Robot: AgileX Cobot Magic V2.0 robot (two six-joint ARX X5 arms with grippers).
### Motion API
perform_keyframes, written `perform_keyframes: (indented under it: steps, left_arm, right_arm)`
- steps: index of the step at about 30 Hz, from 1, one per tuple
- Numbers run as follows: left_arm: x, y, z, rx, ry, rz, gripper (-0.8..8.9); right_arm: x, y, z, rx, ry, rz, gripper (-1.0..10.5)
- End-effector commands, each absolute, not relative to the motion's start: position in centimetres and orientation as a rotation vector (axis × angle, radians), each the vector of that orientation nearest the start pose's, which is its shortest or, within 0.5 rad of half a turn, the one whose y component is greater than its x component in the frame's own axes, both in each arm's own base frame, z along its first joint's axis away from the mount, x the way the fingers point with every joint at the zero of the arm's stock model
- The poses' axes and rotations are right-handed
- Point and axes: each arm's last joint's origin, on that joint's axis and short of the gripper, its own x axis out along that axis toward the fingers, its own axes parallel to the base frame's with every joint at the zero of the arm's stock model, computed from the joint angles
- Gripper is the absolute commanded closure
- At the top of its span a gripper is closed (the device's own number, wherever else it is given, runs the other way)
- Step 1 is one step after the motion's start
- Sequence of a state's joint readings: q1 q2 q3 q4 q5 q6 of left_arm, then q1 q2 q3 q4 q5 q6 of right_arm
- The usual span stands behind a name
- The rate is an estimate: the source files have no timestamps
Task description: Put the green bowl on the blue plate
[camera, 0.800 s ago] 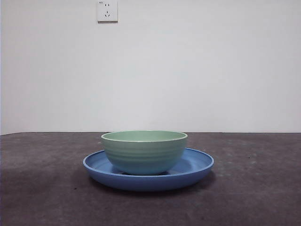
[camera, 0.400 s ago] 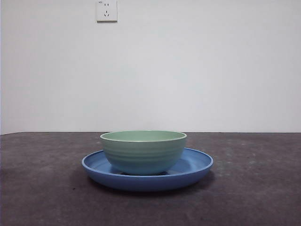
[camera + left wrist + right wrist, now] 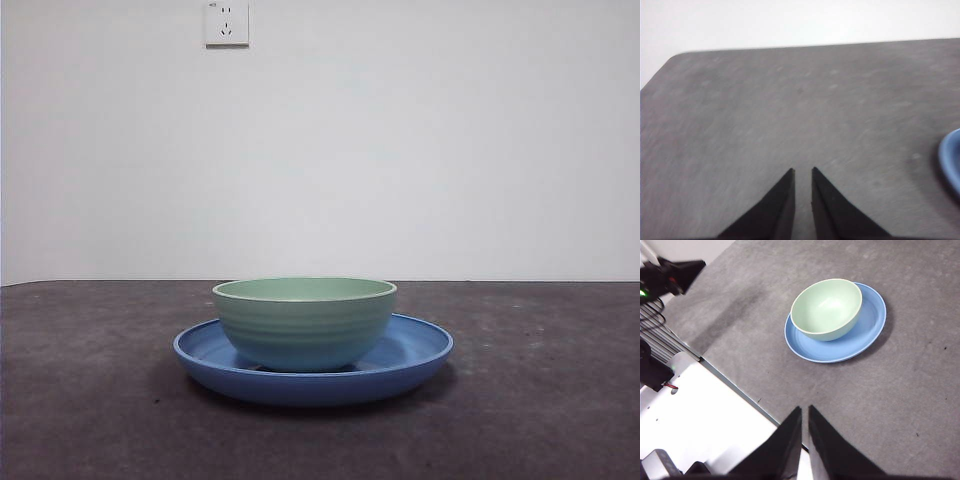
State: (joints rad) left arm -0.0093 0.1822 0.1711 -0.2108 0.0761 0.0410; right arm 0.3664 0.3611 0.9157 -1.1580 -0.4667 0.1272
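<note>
Green bowl [image 3: 826, 308] sits on blue plate [image 3: 867, 330], well apart from right pincer [image 3: 805, 412]

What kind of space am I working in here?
Probably a plain indoor test bench, not a kitchen: a bare dark grey table, a blank white wall with one socket, and only the green bowl on the blue plate.
</note>
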Motion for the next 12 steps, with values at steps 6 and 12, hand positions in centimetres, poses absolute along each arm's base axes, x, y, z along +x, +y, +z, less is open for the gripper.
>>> perform_keyframes:
  steps: [6, 12]
  left_arm:
    - [9.7, 0.1, 16.4, 0.018, 0.191, -0.023, 7.61]
    - [9.8, 0.1, 15.6, 0.017, 0.216, -0.02, 7.61]
  right_arm:
    - [1.9, 2.1, 32.8, 0.137, 0.641, 0.779, 9.3]
    - [1.9, 2.1, 32.8, 0.137, 0.641, 0.779, 9.3]
